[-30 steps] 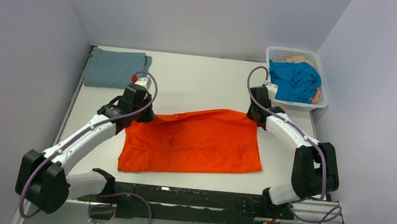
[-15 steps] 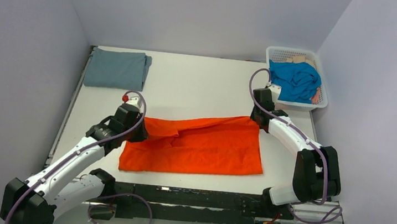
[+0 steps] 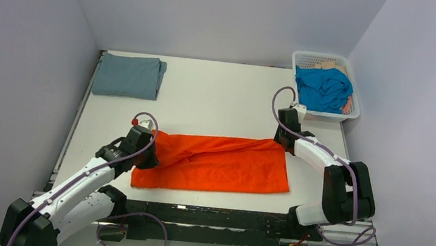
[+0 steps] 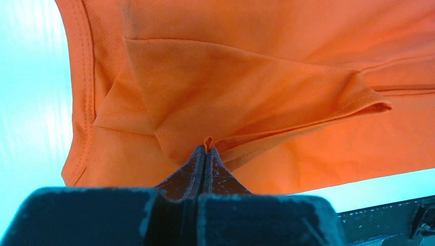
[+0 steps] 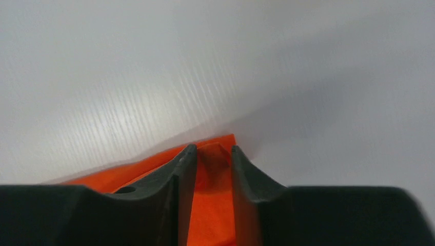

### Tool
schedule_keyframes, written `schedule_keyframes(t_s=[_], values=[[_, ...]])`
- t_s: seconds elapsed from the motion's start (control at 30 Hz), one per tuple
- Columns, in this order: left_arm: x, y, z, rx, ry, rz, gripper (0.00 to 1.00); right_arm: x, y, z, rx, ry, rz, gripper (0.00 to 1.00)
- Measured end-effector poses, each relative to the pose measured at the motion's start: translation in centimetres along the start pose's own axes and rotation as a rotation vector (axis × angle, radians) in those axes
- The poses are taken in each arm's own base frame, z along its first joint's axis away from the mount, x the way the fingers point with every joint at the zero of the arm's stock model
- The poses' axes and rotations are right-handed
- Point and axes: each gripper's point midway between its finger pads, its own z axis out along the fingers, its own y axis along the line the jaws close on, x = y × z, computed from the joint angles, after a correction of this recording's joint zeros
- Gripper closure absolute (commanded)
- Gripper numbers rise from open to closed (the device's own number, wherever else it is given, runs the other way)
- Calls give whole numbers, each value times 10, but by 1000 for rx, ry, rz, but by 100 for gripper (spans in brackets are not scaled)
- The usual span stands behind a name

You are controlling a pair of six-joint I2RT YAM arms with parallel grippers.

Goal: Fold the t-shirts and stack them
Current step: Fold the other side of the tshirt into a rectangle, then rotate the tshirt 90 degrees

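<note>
The orange t-shirt (image 3: 217,166) lies as a wide folded band near the table's front edge. My left gripper (image 3: 152,153) is at its left end, shut on a pinched fold of the orange cloth (image 4: 256,77), which shows at the tip of the left gripper (image 4: 206,148). My right gripper (image 3: 282,142) is low at the shirt's far right corner. In the right wrist view the right gripper (image 5: 213,149) has its jaws parted, and the orange corner (image 5: 214,205) lies loose between them. The grey-blue t-shirt (image 3: 127,75) lies folded at the back left. The turquoise t-shirt (image 3: 324,88) is bunched in the basket.
A white lattice basket (image 3: 354,115) stands at the back right corner, just behind the right arm. Walls close in the table on the left, back and right. The bare white table (image 3: 218,98) stretches between the orange shirt and the back.
Both arms have carried the orange shirt's far edge toward the front and down, narrowing it into a band. The right jaws, shut before, have now parted.
</note>
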Motion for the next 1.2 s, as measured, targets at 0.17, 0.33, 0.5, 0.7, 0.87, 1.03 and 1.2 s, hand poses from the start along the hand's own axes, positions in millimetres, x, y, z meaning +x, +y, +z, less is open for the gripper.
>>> schedule_keyframes(t_s=[0.17,0.33,0.5,0.7,0.87,1.03,1.2], values=[[8,9,-6,-39,21,-41,53,16,-19,-21,51,8,104,11],[12,7,-18,-12,12,-46,1,-2,-32,-59,50,-84,231,0],[-5,-8,-27,51,-48,-44,1,-29,-27,-82,-19,-165,290,0],[-29,-34,0,78,-39,-35,1,-18,29,-67,-273,-53,219,0],[-23,-37,49,49,80,-63,1,21,63,-45,-390,128,168,0],[-58,-51,84,115,73,-156,1,47,76,-36,-441,231,142,0],[-118,-77,126,147,37,-184,1,69,86,-43,-510,278,108,0]])
